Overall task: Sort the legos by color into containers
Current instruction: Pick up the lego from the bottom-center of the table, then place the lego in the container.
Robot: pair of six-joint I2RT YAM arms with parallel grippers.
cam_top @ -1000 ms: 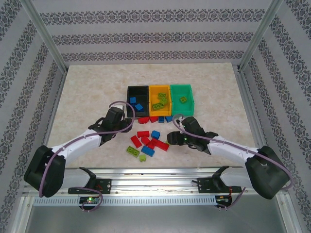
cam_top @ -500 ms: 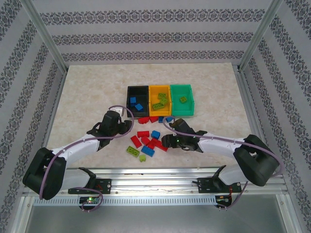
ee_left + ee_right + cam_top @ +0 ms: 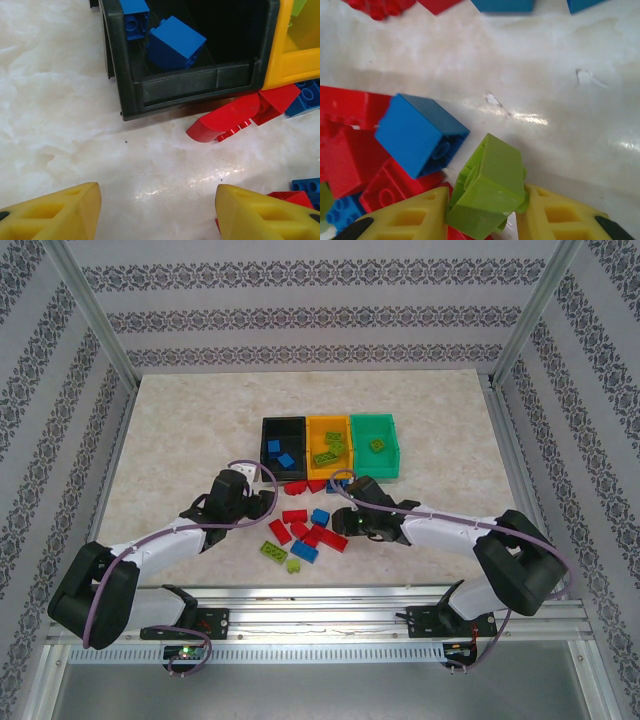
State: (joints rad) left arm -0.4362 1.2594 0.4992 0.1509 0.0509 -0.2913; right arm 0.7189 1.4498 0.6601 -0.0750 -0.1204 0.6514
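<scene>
While the right tool (image 3: 485, 216) was clamped on a lime green plastic brick (image 3: 487, 192) by the loose red and blue bricks (image 3: 305, 530), the yellow-orange plastic bin (image 3: 328, 470) lay just beyond it; the left tool (image 3: 157, 210) stood apart, empty.

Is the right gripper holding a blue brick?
No, the right gripper is clamped on a lime green plastic brick; the blue brick lies beside it.

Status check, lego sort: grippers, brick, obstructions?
Left gripper open, empty, facing black plastic bin. Right gripper shut on lime green studded brick. Blue brick and red bricks crowd close beside it.
</scene>
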